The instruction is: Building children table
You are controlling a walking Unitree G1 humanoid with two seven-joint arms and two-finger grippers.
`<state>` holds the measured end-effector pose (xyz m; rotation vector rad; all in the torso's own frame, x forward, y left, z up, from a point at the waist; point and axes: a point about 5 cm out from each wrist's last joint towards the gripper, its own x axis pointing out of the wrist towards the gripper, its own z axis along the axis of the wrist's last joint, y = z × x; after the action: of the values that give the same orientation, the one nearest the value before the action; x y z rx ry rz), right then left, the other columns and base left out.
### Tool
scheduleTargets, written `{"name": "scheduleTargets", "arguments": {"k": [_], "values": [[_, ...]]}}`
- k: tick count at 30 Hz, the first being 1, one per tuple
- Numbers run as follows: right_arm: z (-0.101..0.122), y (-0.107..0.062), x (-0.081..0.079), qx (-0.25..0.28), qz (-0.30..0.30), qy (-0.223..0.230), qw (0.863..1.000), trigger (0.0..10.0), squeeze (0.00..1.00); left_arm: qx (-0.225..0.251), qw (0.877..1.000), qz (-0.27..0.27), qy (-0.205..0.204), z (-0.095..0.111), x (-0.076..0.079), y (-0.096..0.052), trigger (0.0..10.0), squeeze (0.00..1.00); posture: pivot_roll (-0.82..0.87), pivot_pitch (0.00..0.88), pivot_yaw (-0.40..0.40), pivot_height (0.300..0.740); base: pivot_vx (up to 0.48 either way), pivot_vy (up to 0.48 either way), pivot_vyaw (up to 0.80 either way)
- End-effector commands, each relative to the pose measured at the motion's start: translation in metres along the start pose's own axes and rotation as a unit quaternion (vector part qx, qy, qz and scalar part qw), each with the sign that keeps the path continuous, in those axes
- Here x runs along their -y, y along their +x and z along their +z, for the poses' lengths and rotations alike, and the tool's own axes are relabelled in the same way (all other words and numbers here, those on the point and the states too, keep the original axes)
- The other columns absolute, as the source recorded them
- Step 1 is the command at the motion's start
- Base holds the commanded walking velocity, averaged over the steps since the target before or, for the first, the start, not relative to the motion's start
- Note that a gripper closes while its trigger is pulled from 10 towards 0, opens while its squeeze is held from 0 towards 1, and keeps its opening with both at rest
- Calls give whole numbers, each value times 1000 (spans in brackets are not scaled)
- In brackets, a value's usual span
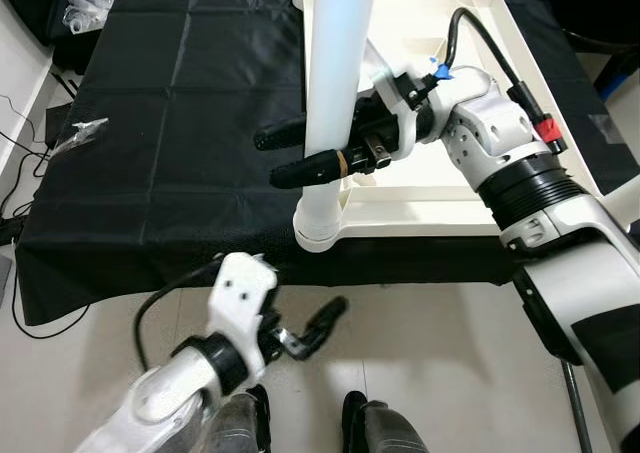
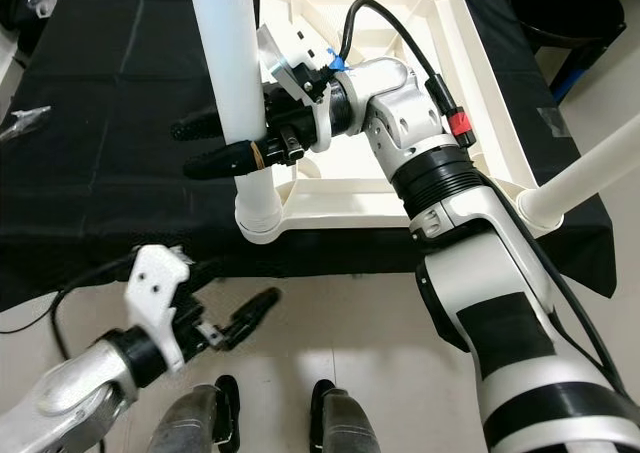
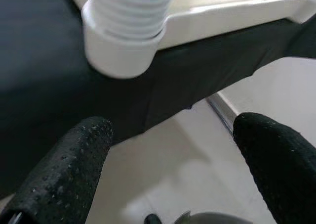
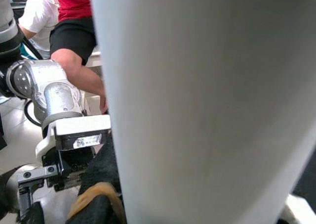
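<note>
Right gripper (image 1: 305,153): its two black fingers straddle the white table leg (image 1: 335,93), one on each side, pressed against it; it holds the leg.
Table leg: upright, its threaded lower end seated in the corner socket (image 1: 320,223) of the upside-down white tabletop (image 1: 440,208), which lies on the black cloth (image 1: 180,123).
Left gripper (image 1: 315,328): at about table height, just in front of the table's edge, fingers spread apart, holding nothing.
Second leg (image 2: 585,173): already standing at the tabletop's other near corner.
Risk, tilt: if the leg is turned while leaning, the thread probably crosses and jams.
Risk, slip: smooth plastic may spin inside the grip.
Risk, shift: nothing steadies the tabletop, so it may slide on the cloth.
</note>
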<state>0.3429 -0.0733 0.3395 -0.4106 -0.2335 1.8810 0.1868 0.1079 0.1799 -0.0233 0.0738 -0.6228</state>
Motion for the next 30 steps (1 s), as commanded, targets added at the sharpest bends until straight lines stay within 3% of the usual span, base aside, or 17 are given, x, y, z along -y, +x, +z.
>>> {"name": "scheduleTargets", "arguments": {"k": [1,6,9,12,30], "values": [[-12,-3,-3,-32,4,18,999,10000,0,-4,1000,25,18,-2,2,-11,10000,0,200,352,-45,740,0,0,0],[-12,-3,-2,-35,3,17,999,10000,0,-9,998,50,33,-5,5,-15,10000,0,200,351,-44,740,0,0,0],[-12,-2,-2,-39,4,15,999,10000,0,6,991,109,79,-2,-1,-18,10000,0,195,354,-44,740,0,0,0],[-13,-2,-1,-41,2,15,999,10000,0,15,989,124,83,0,-2,-19,10000,0,197,356,-46,740,0,0,0],[-34,-10,-7,-36,-28,35,998,10000,0,21,990,110,82,-2,7,-15,10000,0,196,356,-44,740,0,0,0]]}}
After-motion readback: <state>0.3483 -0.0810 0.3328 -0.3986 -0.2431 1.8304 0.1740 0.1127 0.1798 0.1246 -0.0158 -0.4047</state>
